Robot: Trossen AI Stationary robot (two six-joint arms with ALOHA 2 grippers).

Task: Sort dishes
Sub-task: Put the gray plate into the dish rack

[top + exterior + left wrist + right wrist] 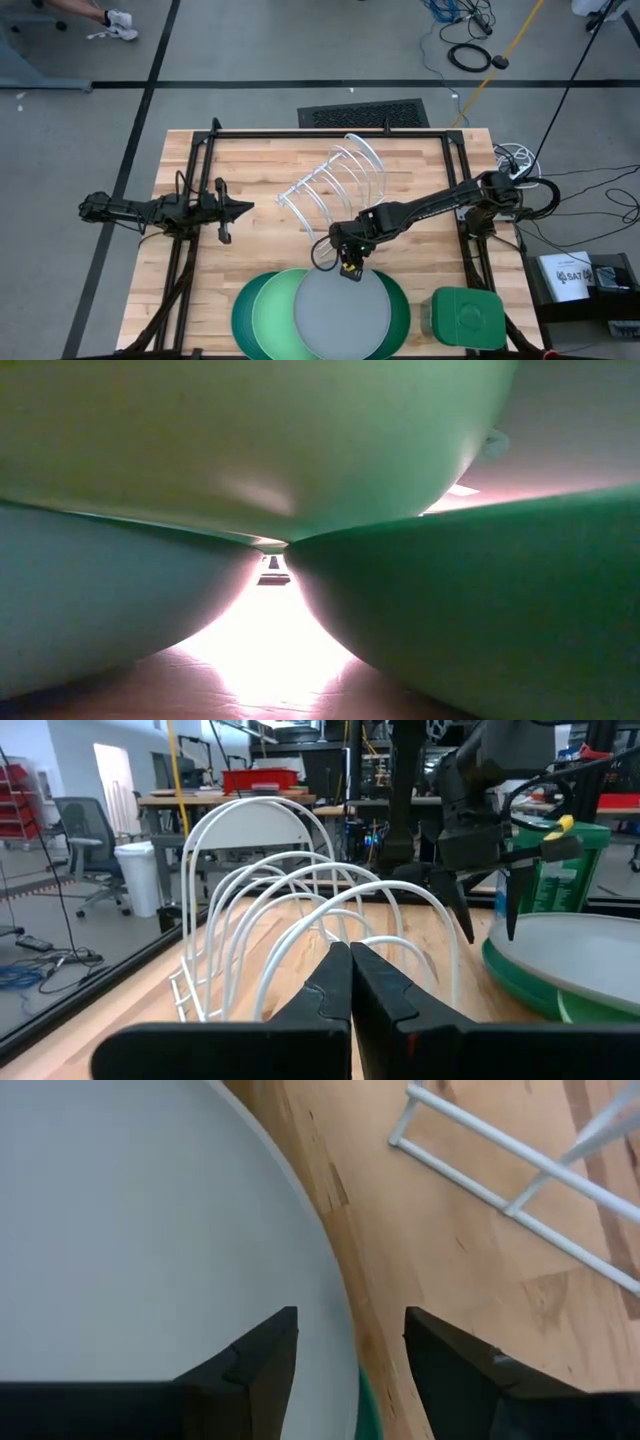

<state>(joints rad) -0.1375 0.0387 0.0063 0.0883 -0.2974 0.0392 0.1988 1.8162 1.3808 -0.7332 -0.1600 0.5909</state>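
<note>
Four plates lie overlapping at the table's near edge: teal (243, 318) at the left, light green (275, 312), dark green (402, 318) at the right, and the grey plate (342, 312) on top in the middle. My right gripper (348, 266) is open and points down over the grey plate's far rim (330, 1280). One finger is over the plate and one is over the wood (350, 1325). It also shows in the left wrist view (488, 925). My left gripper (240, 208) is shut and empty at the table's left, and it points at the rack (350, 955).
The white wire rack (335, 180) stands at the table's middle, just beyond my right gripper. A green square lidded container (468, 318) sits at the near right corner. In the low view the plates' undersides (250, 450) fill almost the whole picture. Bare wood lies at the table's left.
</note>
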